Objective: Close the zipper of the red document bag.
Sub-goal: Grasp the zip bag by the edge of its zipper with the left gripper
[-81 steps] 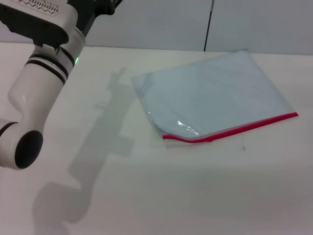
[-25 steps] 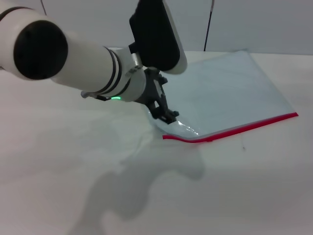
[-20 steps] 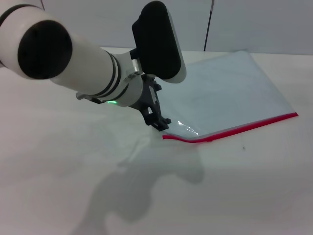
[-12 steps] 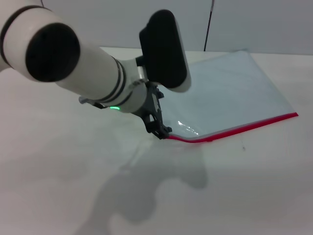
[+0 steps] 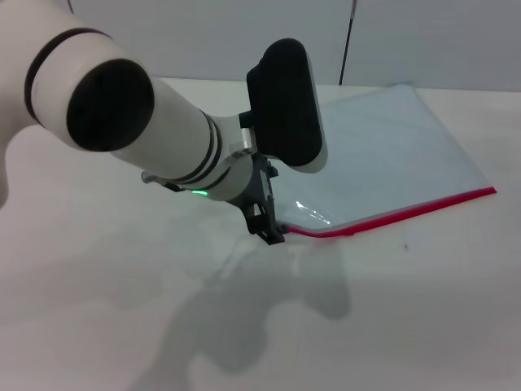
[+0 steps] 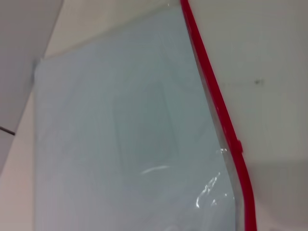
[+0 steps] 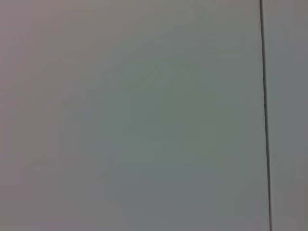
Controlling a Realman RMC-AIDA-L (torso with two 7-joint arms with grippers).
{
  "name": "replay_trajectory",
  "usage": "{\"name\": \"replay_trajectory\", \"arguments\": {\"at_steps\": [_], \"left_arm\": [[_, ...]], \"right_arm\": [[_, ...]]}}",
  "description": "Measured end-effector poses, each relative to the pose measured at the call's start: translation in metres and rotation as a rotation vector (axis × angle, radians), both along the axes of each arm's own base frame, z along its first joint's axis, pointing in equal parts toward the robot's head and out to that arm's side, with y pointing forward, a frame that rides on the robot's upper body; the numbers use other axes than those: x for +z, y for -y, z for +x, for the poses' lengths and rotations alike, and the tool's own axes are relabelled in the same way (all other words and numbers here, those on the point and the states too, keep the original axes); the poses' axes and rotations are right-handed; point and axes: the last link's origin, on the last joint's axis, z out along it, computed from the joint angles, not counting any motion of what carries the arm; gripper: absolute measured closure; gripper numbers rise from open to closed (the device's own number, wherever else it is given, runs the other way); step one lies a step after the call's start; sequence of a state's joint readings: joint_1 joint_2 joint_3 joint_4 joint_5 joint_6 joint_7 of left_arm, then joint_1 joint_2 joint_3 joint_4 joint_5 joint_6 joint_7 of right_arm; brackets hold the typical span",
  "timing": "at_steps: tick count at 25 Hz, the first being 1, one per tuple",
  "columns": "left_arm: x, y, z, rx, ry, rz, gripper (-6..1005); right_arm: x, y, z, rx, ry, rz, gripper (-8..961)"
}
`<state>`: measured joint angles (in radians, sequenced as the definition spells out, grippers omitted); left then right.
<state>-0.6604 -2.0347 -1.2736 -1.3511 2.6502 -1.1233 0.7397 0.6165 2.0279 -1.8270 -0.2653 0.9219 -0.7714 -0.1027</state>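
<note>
The red document bag lies flat on the white table, a translucent pale blue pouch with its zipper running as a red strip along the near edge. A small slider sits on the strip, toward its left end. My left gripper is low over the table, right at the zipper's left end by the pouch's rounded corner. In the left wrist view the bag, the zipper and the slider fill the picture. The right gripper is out of view.
The white table stretches out in front of the bag and to the left. A grey wall with a dark vertical seam stands behind the table's far edge. The right wrist view shows only a grey wall.
My left arm has swung in from the far left and come down, its gripper moving from over the pouch's corner to the left end of the zipper. The bag has not moved.
</note>
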Motion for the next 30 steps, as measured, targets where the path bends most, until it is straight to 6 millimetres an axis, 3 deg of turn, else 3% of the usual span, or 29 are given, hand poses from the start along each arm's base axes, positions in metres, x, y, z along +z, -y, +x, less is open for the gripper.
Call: {"name": "replay_trajectory", "arguments": {"at_steps": [30], "left_arm": [[-0.022,-0.011,-0.017,-0.028,-0.028,0.015,109]], "right_arm": [[-0.002,-0.002,-0.002,0.0,-0.003,-0.01,93]]}}
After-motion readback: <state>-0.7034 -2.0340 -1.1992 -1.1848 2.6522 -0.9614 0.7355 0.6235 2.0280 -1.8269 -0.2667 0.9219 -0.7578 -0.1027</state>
